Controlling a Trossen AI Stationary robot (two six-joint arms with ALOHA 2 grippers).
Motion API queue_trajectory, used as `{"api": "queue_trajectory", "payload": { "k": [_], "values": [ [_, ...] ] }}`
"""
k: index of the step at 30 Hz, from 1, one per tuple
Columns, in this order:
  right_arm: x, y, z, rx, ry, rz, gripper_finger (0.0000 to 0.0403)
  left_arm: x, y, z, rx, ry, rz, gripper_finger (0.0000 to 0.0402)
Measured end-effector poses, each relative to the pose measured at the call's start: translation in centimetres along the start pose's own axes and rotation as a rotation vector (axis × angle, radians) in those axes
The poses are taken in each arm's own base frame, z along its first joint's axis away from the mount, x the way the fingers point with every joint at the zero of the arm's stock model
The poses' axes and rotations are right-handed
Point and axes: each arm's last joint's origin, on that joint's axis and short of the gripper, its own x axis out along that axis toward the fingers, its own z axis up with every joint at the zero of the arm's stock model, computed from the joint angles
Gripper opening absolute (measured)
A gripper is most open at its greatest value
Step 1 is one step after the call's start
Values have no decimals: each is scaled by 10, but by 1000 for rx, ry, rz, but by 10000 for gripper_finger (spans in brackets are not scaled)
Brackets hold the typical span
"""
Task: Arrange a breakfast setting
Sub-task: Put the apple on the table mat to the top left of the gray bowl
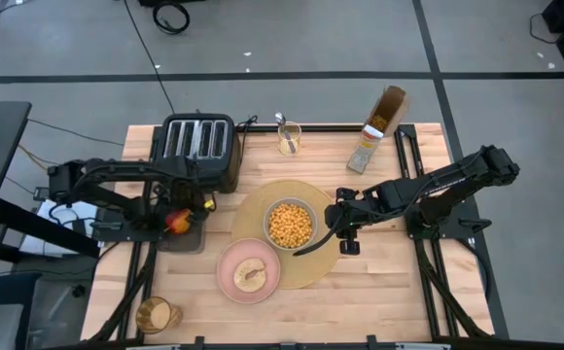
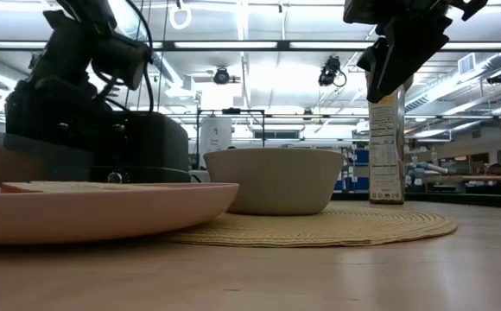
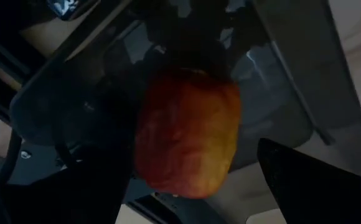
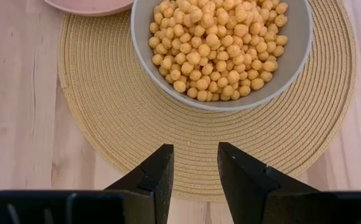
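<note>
My left hand [image 1: 183,222] grips the red apple [image 3: 188,132] by its waxy flanks beside the toaster [image 1: 198,149], firm but bruisable, while my right hand [image 4: 193,168] hangs released above the placemat [image 4: 106,112], where the cereal-filled bowl [image 1: 290,225] and pink plate [image 1: 249,270] crowd my landing spot.

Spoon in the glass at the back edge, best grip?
Take the spoon by the end sticking up above the rim of the glass, coming straight down from above. It stands nearly upright inside, so only that top part is free; the glass wall blocks any side approach.
</note>
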Motion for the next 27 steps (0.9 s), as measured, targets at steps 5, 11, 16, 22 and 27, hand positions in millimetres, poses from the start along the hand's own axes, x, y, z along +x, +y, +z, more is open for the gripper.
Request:
{"api": "queue_trajectory", "payload": {
  "k": [5,11,16,22,27],
  "values": [
    [0,0,0,16,0,0,132,7,-7,7,49,18,11,345],
    [0,1,-1,41,5,1,132,15,-25,-2,133,57,41,345],
    [0,1,-2,35,18,-1,132,9,-40,-18,153,64,35,345],
    [0,1,-3,-5,22,-6,132,7,-48,-28,180,53,48,345],
    [0,1,-2,-12,21,-6,132,18,-42,-23,114,70,33,345]
  ]
}}
